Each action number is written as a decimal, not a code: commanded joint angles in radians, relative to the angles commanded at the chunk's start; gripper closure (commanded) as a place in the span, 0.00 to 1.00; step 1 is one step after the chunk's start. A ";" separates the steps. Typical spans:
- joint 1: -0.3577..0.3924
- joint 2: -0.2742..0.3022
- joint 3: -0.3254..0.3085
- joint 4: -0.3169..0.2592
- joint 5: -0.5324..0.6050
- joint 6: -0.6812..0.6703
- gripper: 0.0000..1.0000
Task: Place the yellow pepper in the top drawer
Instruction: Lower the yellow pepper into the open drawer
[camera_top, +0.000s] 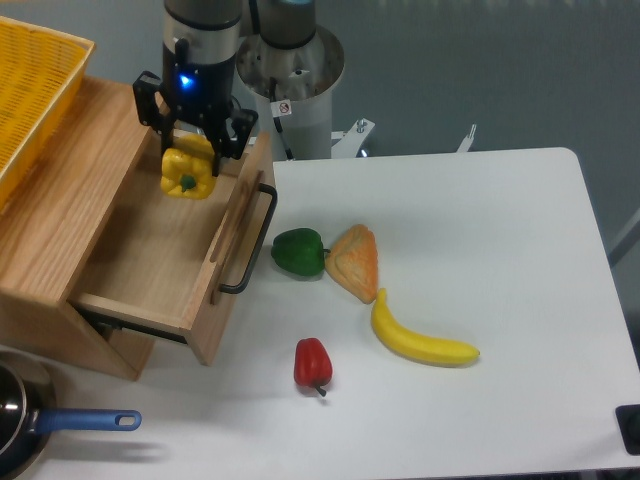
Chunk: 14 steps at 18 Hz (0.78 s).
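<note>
Yellow pepper (187, 173): glossy, green stem facing the camera, gripped from above and hanging over the rear part of the open drawer, not resting on its floor as far as the view shows.
End effector (189, 160): its 2 black fingers are closed around the pepper's upper half; a blue light glows on the wrist above.
Top drawer (150, 250): pulled out of the light-wood cabinet (60, 200), inside bare wood, black bar handle on its front toward the counter.
Counter (480, 250): white; carries a green pepper (298, 251) touching an orange wedge-shaped item (355, 262), a banana (420, 340) just beside that, and a red pepper (312, 364) nearer the front.
Yellow basket (30, 90): on top of the cabinet, at the left edge.
Pan (40, 425): blue handle, bottom-left corner.
</note>
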 joint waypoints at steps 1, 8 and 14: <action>-0.006 -0.005 0.000 0.002 0.000 -0.003 0.62; -0.022 -0.037 0.002 0.020 0.026 -0.014 0.62; -0.028 -0.055 0.002 0.026 0.028 -0.015 0.62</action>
